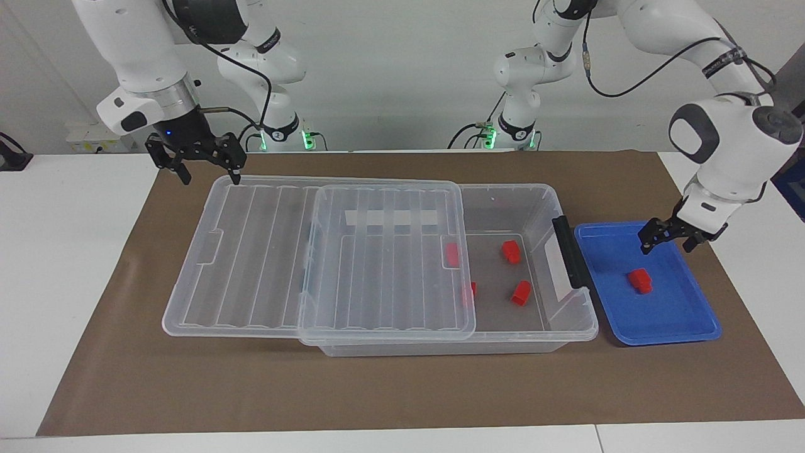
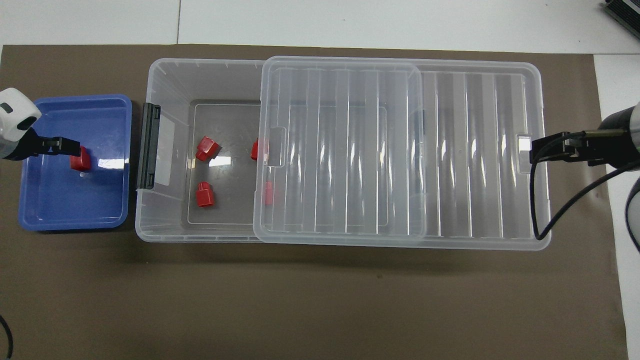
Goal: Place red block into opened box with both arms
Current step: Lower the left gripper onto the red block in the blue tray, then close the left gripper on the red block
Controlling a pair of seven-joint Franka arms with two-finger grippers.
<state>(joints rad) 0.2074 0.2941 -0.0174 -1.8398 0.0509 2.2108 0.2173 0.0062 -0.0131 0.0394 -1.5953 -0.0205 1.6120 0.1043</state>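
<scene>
One red block [image 1: 640, 280] [image 2: 81, 162] lies in the blue tray [image 1: 673, 327] [image 2: 70, 212]. My left gripper [image 1: 666, 242] [image 2: 70, 147] hangs open just above the tray, over the block's robot-side edge, not touching it. The clear box [image 1: 569, 318] [image 2: 200, 67] stands beside the tray. Its ribbed lid [image 1: 264, 251] [image 2: 350, 150] is slid toward the right arm's end, leaving the tray-side part uncovered. Several red blocks [image 1: 521, 292] [image 2: 204, 194] lie inside, two partly under the lid. My right gripper [image 1: 204, 167] [image 2: 539, 151] hovers open over the lid's end, holding nothing.
A brown mat [image 1: 402, 390] [image 2: 320, 300] covers the table under the box and tray. The box's black clip handle [image 1: 569, 251] [image 2: 148, 145] faces the tray. Both arm bases stand at the robots' edge of the table.
</scene>
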